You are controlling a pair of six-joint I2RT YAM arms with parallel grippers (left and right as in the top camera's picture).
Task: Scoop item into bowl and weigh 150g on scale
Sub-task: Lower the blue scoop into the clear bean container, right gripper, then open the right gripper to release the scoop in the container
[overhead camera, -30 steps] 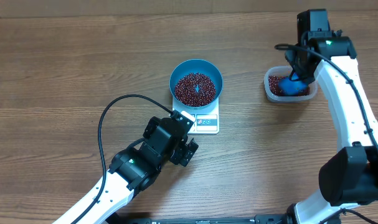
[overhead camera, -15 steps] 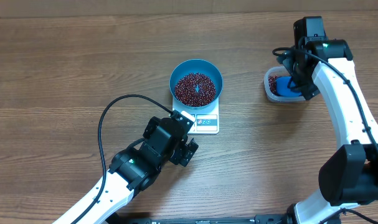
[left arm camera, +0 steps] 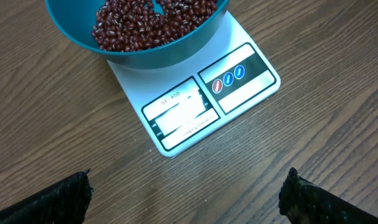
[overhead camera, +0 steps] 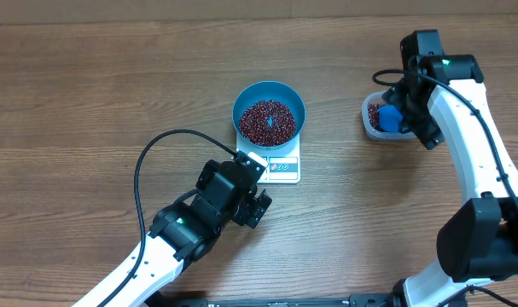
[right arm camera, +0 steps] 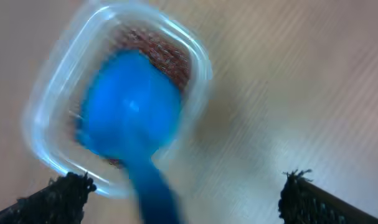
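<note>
The blue bowl [overhead camera: 241,102] stands on the white scale [overhead camera: 280,166] and holds a heap of red-brown beans [overhead camera: 268,121]. In the left wrist view, the bowl [left arm camera: 157,56] with its beans [left arm camera: 145,22] is at the top and the scale [left arm camera: 207,93] lies below it. My left gripper [left arm camera: 185,196] hovers open over bare table in front of the scale. My right gripper [right arm camera: 185,193] is open above the clear tub [right arm camera: 51,93]. The blue scoop [right arm camera: 132,118] lies in the tub on more beans, its handle loose between the fingers. This view is blurred.
The clear tub [overhead camera: 371,115] with the scoop [overhead camera: 390,118] sits at the right of the wooden table, under my right arm [overhead camera: 463,136]. My left arm [overhead camera: 190,226] and its black cable [overhead camera: 148,162] lie in front of the scale.
My right gripper has opened and let go of the scoop, which now rests in the tub, and it has drawn back slightly. The left arm, bowl and scale have not moved.
</note>
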